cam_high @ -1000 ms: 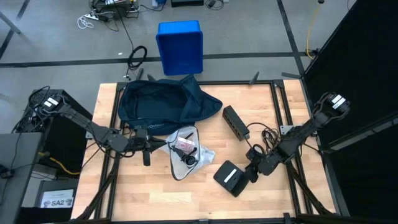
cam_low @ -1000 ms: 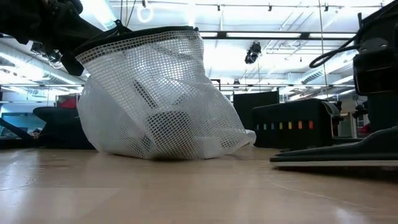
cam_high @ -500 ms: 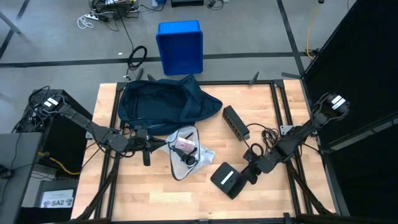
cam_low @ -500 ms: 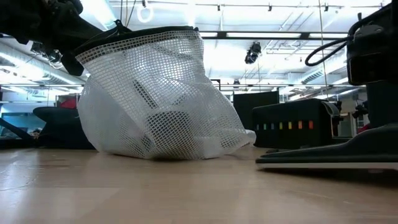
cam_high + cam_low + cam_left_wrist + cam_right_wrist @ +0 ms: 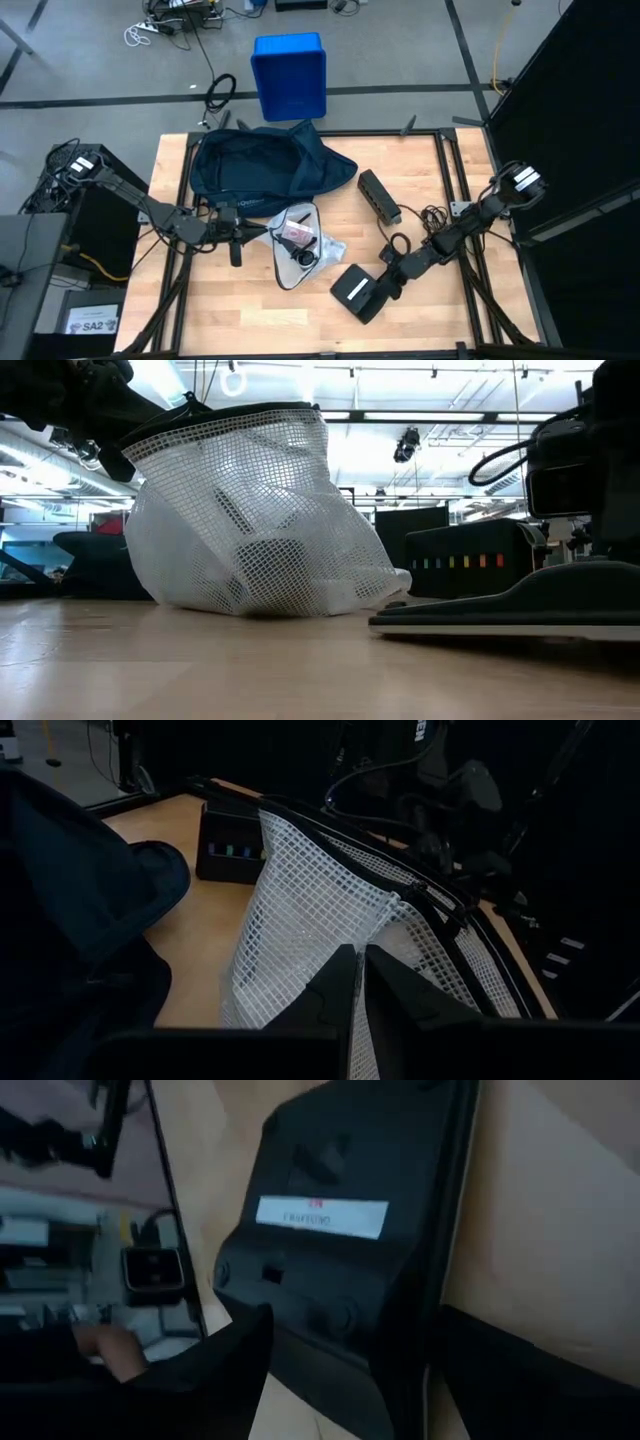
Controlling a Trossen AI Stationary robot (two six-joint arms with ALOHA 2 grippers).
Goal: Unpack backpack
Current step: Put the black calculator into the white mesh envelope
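The dark navy backpack (image 5: pixel 250 165) lies slumped at the table's far left. Beside it a white mesh bag (image 5: pixel 297 247) with small items inside rests its bottom on the table. Its dark-trimmed rim is raised by my left gripper (image 5: pixel 252 232), which is shut on it. A flat black device (image 5: pixel 355 293) lies on the table at the near right. My right gripper (image 5: pixel 383 287) slants down over its right end, with a finger on each side. My left gripper pinches the mesh bag's open end at its dark-trimmed rim (image 5: pixel 385 915) between its two shut fingers, coming nearly level from the table's left. The rim (image 5: pixel 185 415) is held up and the mesh hangs from it; the bag's bottom (image 5: pixel 260 600) rests on the table. My right gripper has the black device's right end (image 5: pixel 360 1330) between its two fingers (image 5: pixel 225 1365), one against each side. It comes slanting down from the table's right. The device lies flat on the table (image 5: pixel 480 622).
A black box with coloured marks and a looped cable (image 5: pixel 378 196) lies right of the backpack. A bright blue bin (image 5: pixel 289 75) stands on the floor beyond the far edge. Bare wood (image 5: pixel 250 310) shows along the near edge.
My right gripper has gone toward the table's left and near edge, farther over the black device. The device has slid flat along the table to the left with it. The mesh bag stands as before.
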